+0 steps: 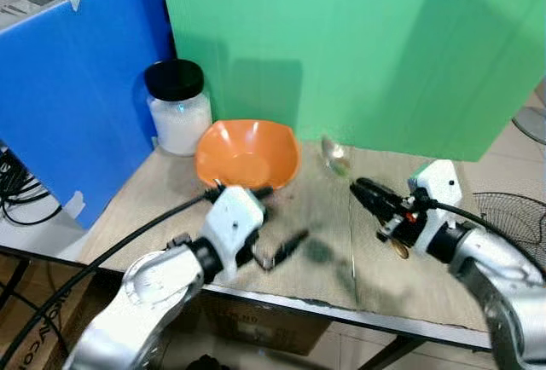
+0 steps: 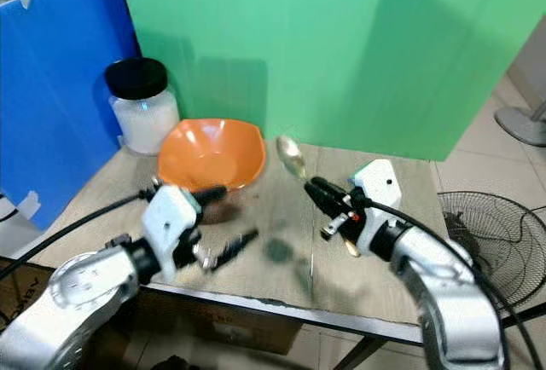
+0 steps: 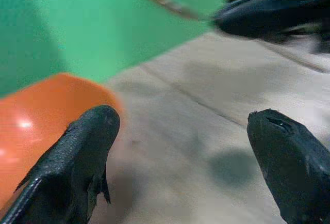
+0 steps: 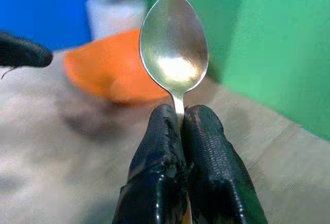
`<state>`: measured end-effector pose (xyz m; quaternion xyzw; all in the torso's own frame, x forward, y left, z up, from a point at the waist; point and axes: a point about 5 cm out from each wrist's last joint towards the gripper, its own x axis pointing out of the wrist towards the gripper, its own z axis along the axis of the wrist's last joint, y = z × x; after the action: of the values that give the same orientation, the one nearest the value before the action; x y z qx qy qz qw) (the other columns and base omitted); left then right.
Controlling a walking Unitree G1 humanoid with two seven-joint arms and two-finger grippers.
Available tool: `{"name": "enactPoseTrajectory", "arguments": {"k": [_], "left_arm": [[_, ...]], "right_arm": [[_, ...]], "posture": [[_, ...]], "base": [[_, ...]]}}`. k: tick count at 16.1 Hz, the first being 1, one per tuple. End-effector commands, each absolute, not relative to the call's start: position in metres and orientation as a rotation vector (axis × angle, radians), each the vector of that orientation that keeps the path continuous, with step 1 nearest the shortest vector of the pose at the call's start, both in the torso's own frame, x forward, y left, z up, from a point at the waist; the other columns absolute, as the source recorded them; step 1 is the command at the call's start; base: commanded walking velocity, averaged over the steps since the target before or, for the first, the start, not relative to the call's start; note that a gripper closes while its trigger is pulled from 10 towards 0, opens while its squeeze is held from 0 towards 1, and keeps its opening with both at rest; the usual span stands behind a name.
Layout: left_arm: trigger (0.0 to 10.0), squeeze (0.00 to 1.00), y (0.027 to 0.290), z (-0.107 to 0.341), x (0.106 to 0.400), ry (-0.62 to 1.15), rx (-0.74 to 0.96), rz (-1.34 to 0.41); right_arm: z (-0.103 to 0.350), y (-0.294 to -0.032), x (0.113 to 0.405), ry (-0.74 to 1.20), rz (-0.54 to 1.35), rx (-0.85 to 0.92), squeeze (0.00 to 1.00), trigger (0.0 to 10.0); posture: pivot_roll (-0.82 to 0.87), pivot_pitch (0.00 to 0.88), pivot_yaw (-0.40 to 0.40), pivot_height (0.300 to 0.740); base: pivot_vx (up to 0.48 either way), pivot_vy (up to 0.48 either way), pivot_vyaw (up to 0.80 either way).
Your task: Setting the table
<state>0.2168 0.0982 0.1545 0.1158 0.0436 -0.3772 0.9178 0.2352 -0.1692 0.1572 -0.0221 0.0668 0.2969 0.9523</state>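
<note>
The right gripper (image 4: 180, 118) has its fingers pinched tight on the neck of the spoon (image 4: 174, 43), holding it up above the table (image 1: 341, 251) just right of the orange bowl (image 1: 247, 153). It looks like light, stiff, slick metal, so that grip near the bowl end seems wise against twisting. The left gripper (image 1: 273, 227), fingers spread wide, hovers by the bowl; a white-filled jar (image 1: 178, 107) and green and blue boards (image 1: 358, 46) close in the worn beige tabletop.

A shiny metal spoon (image 4: 174, 51) is pinched by its neck in the right hand (image 4: 181, 118), bowl raised above the counter (image 1: 324, 251). An orange bowl (image 1: 247, 153) sits empty nearby.
</note>
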Motion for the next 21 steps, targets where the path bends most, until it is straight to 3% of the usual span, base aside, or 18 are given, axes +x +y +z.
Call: {"name": "enactPoseTrajectory", "arguments": {"k": [1, 2, 5, 10, 14, 21], "left_arm": [[10.0, 0.0, 0.103, 0.156, 0.223, 0.066, 0.256, -0.696], [10.0, 0.0, 0.102, 0.158, 0.226, 0.051, 0.227, -0.643], [10.0, 0.0, 0.104, 0.159, 0.231, 0.023, 0.197, -0.527], [10.0, 0.0, 0.117, 0.157, 0.231, 0.023, 0.219, -0.445], [10.0, 0.0, 0.119, 0.157, 0.231, 0.019, 0.202, -0.408], [10.0, 0.0, 0.125, 0.158, 0.234, 0.022, 0.193, -0.359]], "right_arm": [[0.165, -0.171, 0.234, 0.108, 0.518, -0.042, 0.0, 0.7], [0.166, -0.17, 0.232, 0.1, 0.449, -0.011, 0.0, 10.0], [0.167, -0.161, 0.223, 0.075, 0.357, -0.031, 0.0, 10.0], [0.163, -0.147, 0.218, 0.085, 0.254, 0.022, 0.0, 10.0], [0.162, -0.152, 0.219, 0.105, 0.179, 0.009, 0.0, 10.0], [0.164, -0.148, 0.221, 0.128, 0.202, -0.015, 0.0, 10.0]], "posture": [[0.09, 0.0, -0.008, 0.74], [0.09, 0.0, -0.005, 0.74], [0.08, 0.0, -0.002, 0.74], [0.1, 0.0, 0.009, 0.74], [0.1, 0.0, 0.015, 0.74], [0.1, 0.0, 0.013, 0.74]], "base": [[0.0, 0.0, 0.0], [0.0, 0.0, 0.0], [0.0, 0.0, 0.0], [0.0, 0.0, -0.8], [0.0, 0.0, -0.8], [0.0, 0.0, -0.8]]}}
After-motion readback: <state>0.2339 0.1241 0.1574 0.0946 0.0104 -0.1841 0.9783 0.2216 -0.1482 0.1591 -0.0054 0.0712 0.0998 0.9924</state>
